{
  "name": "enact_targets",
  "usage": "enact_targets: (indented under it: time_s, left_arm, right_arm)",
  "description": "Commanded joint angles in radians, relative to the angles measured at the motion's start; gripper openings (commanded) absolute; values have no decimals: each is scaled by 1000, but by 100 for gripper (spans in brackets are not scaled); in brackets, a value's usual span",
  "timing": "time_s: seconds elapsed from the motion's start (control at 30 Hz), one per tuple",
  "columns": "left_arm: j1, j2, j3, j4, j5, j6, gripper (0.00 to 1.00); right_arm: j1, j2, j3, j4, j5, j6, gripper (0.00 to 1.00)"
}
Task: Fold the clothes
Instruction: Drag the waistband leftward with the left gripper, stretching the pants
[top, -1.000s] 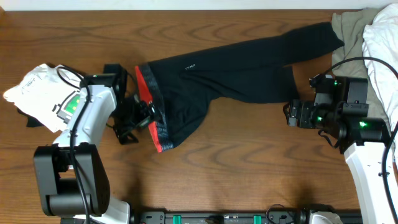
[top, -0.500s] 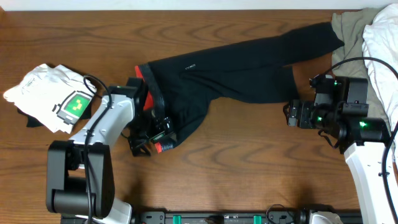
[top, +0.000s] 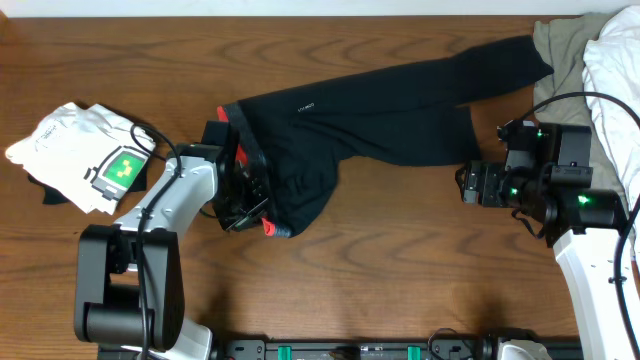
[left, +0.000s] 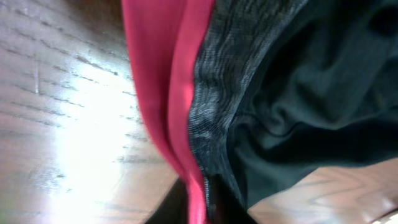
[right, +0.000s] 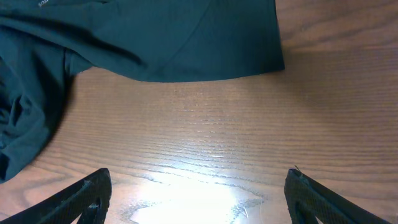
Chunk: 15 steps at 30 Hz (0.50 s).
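Note:
The dark trousers (top: 380, 110) lie spread across the table, waist at the left, legs running to the upper right. My left gripper (top: 254, 206) is shut on the lower part of the grey waistband (top: 243, 152), which is bunched there. In the left wrist view the red-orange edge (left: 161, 74) and the grey waistband (left: 208, 112) run down into my closed left gripper (left: 202, 208). My right gripper (top: 468, 186) stands open over bare wood, just below the hem of the nearer leg (right: 186, 43). Nothing lies between the wide-apart fingers of the right gripper (right: 198, 193).
A white shirt with a green square print (top: 100, 165) lies at the left, close to my left arm. A heap of grey-beige and white garments (top: 590, 60) fills the back right corner, touching the far leg's end.
My left gripper moved right from beside the waistband onto its lower part and shut on it. The waistband's lower corner has bunched up. The right arm has not moved.

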Motion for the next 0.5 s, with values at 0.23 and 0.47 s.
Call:
enact_targets:
  time_s: [0.23,0.47]
  left_arm:
    - [129,-55,-9,-162,-283,13,6]
    - [330,-155,-9,-197,-319,78,6]
  right_arm:
    - [-6,-2,-2,-9,25,-18,87]
    - [-6,43,-2,43,48,-17,86]
